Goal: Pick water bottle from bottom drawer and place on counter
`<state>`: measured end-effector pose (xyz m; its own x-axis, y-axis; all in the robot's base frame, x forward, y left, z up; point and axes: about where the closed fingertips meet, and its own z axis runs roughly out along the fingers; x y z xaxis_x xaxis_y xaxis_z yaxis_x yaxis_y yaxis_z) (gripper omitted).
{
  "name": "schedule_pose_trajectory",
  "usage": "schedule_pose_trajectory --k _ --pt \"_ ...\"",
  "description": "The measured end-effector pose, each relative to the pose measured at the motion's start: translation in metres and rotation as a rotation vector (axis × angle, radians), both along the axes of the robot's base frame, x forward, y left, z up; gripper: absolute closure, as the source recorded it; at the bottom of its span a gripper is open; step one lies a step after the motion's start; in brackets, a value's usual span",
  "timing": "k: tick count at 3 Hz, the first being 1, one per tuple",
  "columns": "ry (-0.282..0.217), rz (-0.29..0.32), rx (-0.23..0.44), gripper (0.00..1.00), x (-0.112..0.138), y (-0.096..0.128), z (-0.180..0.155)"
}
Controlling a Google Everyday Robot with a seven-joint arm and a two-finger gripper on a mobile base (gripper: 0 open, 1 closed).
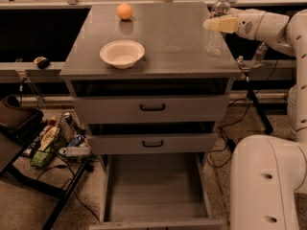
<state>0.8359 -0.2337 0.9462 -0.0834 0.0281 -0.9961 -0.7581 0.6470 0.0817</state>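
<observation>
The water bottle [215,37] stands upright at the right edge of the counter [168,37], its base at the counter surface. My gripper [219,24] reaches in from the right and is open at the bottle's mid-height, with a yellowish finger crossing its front. The bottom drawer [153,188] is pulled open below and its grey floor is bare.
A white bowl [122,53] and an orange ball [124,11] sit on the counter's left half. A smaller clear bottle [259,53] stands off the counter to the right. The two upper drawers [152,108] are shut. My white base [266,181] fills the lower right; clutter lies on the floor at left.
</observation>
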Motion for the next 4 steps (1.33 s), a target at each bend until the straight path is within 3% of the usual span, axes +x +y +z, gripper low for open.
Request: schedule_pose_trajectory --k 1,2,3,4 --pt "0.031 -0.005 -0.069 0.00 -0.016 -0.017 -0.001" --pt "0.096 -0.055 -0.213 0.00 -0.053 -0.065 0.002" --pt "0.186 -0.108 -0.400 0.00 -0.094 -0.112 -0.001" --pt "0.319 -0.126 -0.588 0.00 -0.135 -0.133 0.001"
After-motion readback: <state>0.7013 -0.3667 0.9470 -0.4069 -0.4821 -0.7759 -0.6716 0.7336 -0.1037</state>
